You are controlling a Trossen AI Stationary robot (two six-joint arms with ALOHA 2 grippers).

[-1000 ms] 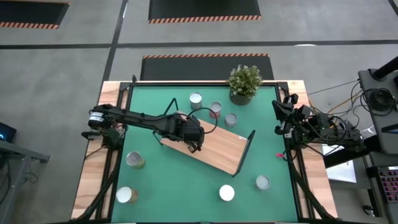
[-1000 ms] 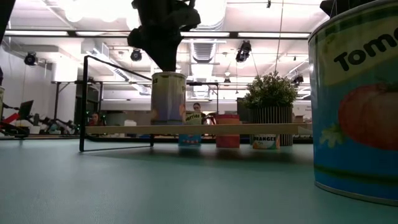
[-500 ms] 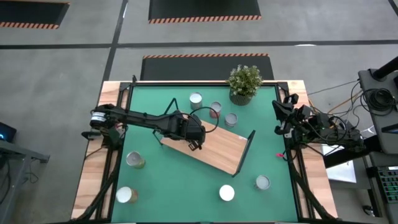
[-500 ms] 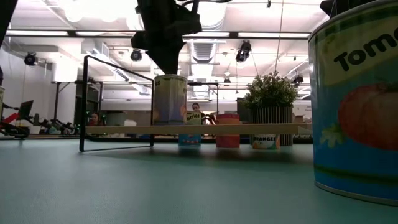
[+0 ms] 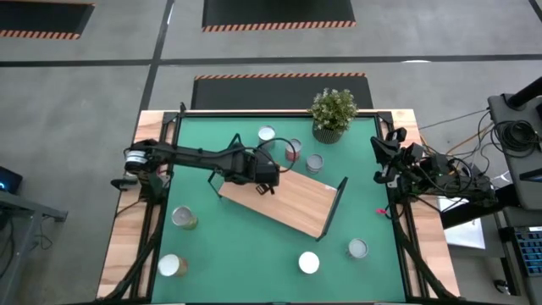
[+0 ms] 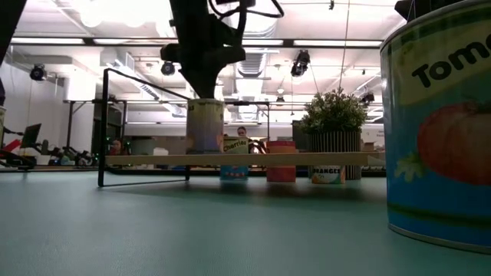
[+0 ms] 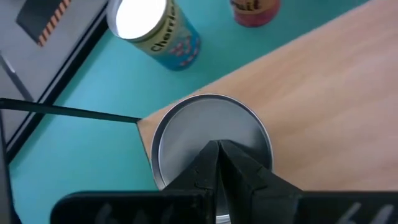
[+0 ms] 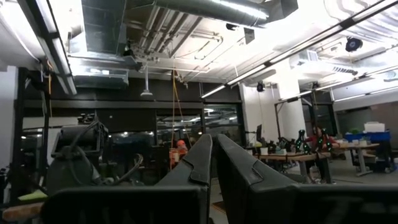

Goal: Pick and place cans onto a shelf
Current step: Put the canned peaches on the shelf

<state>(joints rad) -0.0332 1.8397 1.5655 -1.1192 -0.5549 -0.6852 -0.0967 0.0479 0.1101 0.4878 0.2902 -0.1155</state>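
- The left gripper [image 5: 265, 180] hangs over the left end of the shelf [image 5: 296, 203], directly above a can [image 7: 210, 140] that stands upright on the board's corner; in the left wrist view its fingers [image 7: 219, 163] are pressed together over the can's silvery lid, clenched on nothing.
- In the low view this can [image 6: 205, 126] rests on the light-wood board, its label too dim to read.
- The shelf lies askew near the middle of the counter [image 5: 220, 246], a black wire loop at each short end; it carries that one can only.
- Three cans sit between the shelf and the counter's far edge: a white-topped one [image 5: 267, 135], a reddish one [image 5: 293, 149] and a silvery one [image 5: 314, 163], near the potted plant [image 5: 332, 113].
- Two cans [image 5: 184, 218] [image 5: 172, 265] stand by the counter's left edge, two more [image 5: 308, 263] [image 5: 357, 248] toward the near edge.
- A tomato can [image 6: 437, 123] is cut off at the low view's right side.
- The right gripper [image 5: 381, 161] waits at the counter's right edge, fingers closed, holding nothing.
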